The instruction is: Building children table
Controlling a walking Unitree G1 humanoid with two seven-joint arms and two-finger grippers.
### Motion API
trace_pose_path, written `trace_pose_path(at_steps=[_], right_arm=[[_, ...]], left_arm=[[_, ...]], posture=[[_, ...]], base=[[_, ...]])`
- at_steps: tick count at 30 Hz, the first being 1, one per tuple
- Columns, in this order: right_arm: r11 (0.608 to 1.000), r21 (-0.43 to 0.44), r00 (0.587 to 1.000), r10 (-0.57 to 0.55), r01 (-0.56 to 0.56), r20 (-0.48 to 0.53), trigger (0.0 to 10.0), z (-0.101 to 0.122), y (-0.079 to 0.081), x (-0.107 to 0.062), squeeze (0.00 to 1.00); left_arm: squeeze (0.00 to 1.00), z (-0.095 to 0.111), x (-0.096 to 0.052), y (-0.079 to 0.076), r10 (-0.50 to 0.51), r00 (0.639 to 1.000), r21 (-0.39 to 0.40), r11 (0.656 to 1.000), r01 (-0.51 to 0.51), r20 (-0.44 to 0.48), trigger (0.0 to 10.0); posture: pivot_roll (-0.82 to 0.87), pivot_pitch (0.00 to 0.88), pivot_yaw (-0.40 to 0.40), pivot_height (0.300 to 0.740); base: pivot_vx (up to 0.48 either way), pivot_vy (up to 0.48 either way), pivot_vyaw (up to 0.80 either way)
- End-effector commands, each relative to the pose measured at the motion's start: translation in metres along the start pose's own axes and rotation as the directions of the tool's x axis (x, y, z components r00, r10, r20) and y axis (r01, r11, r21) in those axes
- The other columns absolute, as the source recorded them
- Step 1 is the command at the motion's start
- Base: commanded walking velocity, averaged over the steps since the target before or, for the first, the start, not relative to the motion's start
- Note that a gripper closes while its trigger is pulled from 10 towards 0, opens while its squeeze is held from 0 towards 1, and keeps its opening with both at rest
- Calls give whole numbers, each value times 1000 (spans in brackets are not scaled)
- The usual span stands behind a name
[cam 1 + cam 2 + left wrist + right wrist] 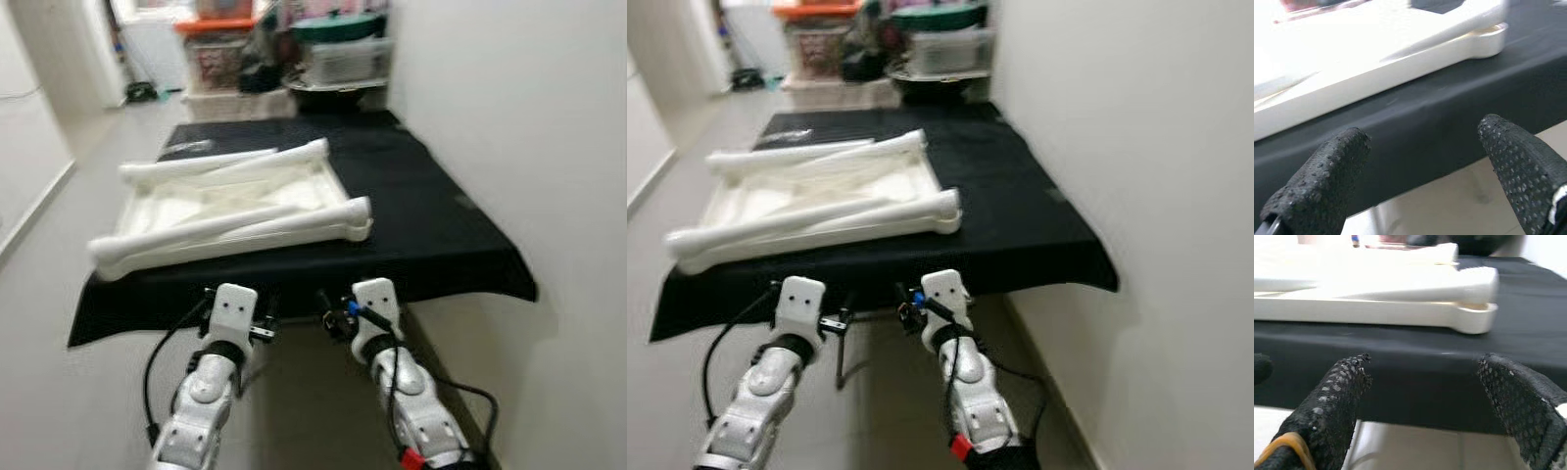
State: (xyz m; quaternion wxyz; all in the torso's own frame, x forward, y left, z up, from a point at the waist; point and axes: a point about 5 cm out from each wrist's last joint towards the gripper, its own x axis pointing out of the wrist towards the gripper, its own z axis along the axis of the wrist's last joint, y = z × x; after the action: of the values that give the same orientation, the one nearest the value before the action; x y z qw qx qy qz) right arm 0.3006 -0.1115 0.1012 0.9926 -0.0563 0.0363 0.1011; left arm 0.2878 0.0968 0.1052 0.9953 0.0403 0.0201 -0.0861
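Left gripper (1420, 171) and right gripper (1422, 406) are held spread, empty, just below the black cloth (441, 225) edge. White tabletop (230, 211) lies upside-down above, legs (225, 227) folded flat. Both should be raised together.

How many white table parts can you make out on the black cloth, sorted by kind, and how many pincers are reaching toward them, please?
White tabletop panel, lying flat: 1
White table legs: 4, two near and two far, all lying across the panel
Pincers: 2, left pincer and right pincer, both open below the black cloth edge
Total: 7
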Motion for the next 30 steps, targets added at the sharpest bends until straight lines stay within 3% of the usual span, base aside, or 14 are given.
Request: trace_pose_path(at_steps=[1,11,30], right_arm=[[1000,25,1000,3,-3,-5,10000,-1,4,0,0],[1000,27,1000,6,-6,-5,10000,-2,5,-1,0],[999,34,1000,1,-1,-3,10000,-2,5,-1,0]], left_arm=[[0,-3,-1,4,15,1000,3,1000,-15,-11,10000],[0,-3,-2,6,18,1000,-6,1000,-18,-7,10000],[0,-5,-2,7,19,1000,12,1000,-19,-17,10000]], posture=[[-20,0,12,740],[-19,0,13,740],[-19,0,15,740]], base=[[0,0,0],[0,0,0],[0,469,0]])
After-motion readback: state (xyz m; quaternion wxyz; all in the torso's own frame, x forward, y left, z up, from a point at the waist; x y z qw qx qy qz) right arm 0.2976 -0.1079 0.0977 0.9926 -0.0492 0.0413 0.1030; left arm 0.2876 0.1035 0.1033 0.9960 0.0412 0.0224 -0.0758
